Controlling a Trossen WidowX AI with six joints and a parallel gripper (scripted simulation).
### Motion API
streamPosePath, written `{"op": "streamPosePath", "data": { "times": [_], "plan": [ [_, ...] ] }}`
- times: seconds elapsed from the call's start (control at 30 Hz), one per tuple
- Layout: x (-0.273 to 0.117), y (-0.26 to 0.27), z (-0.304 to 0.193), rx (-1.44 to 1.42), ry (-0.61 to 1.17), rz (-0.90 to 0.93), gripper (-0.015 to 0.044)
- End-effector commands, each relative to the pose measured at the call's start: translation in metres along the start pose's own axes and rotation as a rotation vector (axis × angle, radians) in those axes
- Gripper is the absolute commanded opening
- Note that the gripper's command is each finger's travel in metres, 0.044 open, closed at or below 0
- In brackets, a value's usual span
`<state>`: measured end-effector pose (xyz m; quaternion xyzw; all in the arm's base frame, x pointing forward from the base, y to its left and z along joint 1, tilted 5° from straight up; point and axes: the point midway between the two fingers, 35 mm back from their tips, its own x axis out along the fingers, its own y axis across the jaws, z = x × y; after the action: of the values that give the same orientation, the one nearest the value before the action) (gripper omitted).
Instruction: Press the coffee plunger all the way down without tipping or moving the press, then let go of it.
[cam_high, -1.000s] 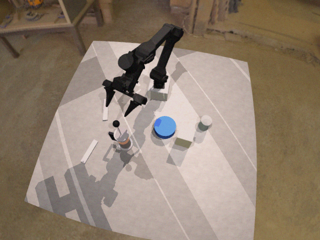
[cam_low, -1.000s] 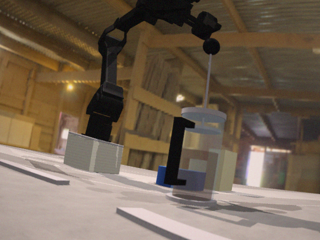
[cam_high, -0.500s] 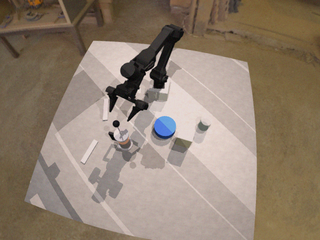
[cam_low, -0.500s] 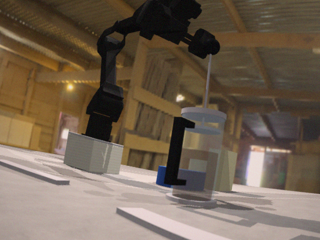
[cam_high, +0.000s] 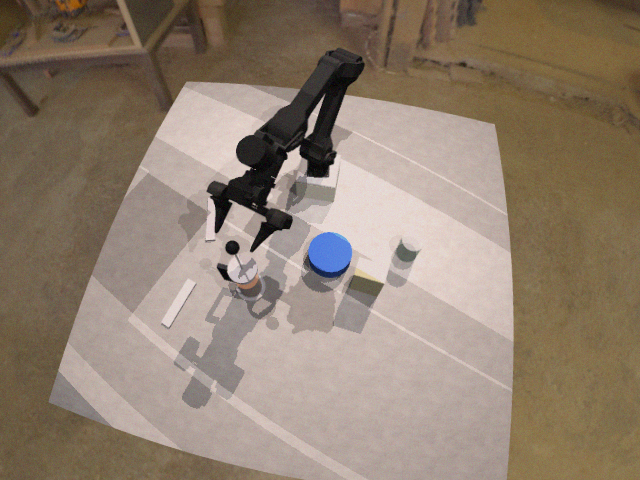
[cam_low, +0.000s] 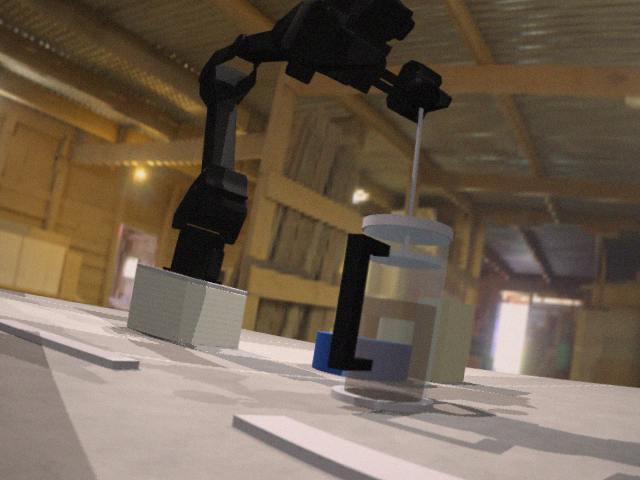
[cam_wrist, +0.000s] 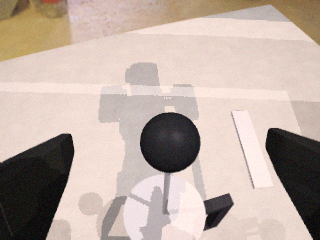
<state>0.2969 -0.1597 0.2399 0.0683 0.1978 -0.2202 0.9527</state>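
The coffee press (cam_high: 249, 287) (cam_low: 395, 320) stands upright, a clear cylinder with a black side handle (cam_high: 223, 271) (cam_low: 347, 302) (cam_wrist: 218, 210) and a pale lid (cam_high: 242, 269) (cam_low: 372, 223) (cam_wrist: 187, 220). The plunger is up: its thin rod (cam_low: 415, 165) rises high above the lid, and the filter disc (cam_low: 405, 260) sits just under it. My gripper (cam_high: 234, 240) (cam_low: 419, 93) (cam_wrist: 171, 140) is open and empty. In the wrist view the black knob (cam_high: 232, 247) (cam_wrist: 170, 145) appears centred between the spread fingers, touching neither. The exterior view shows the gripper hiding the knob; the exact gap in depth is unclear.
A blue round object (cam_high: 329, 254) (cam_low: 323, 351), a yellowish-green block (cam_high: 367, 283) (cam_low: 452, 341) and a green cylinder with a pale top (cam_high: 407, 249) stand beyond the press. Two flat white strips (cam_high: 178, 303) (cam_high: 210, 222) lie on the handle side.
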Motion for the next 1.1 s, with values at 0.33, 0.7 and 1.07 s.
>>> {"op": "streamPosePath", "data": {
  "times": [0.33, 0.7, 1.07],
  "plan": [
    [0.018, 0.000, -0.003, -0.002, 0.006, -0.002, 0.0387],
    [0.018, 0.000, -0.003, -0.002, 0.006, -0.002, 0.0125],
    [0.019, 0.000, -0.005, -0.002, 0.006, -0.002, 0.0125]
  ]
}}
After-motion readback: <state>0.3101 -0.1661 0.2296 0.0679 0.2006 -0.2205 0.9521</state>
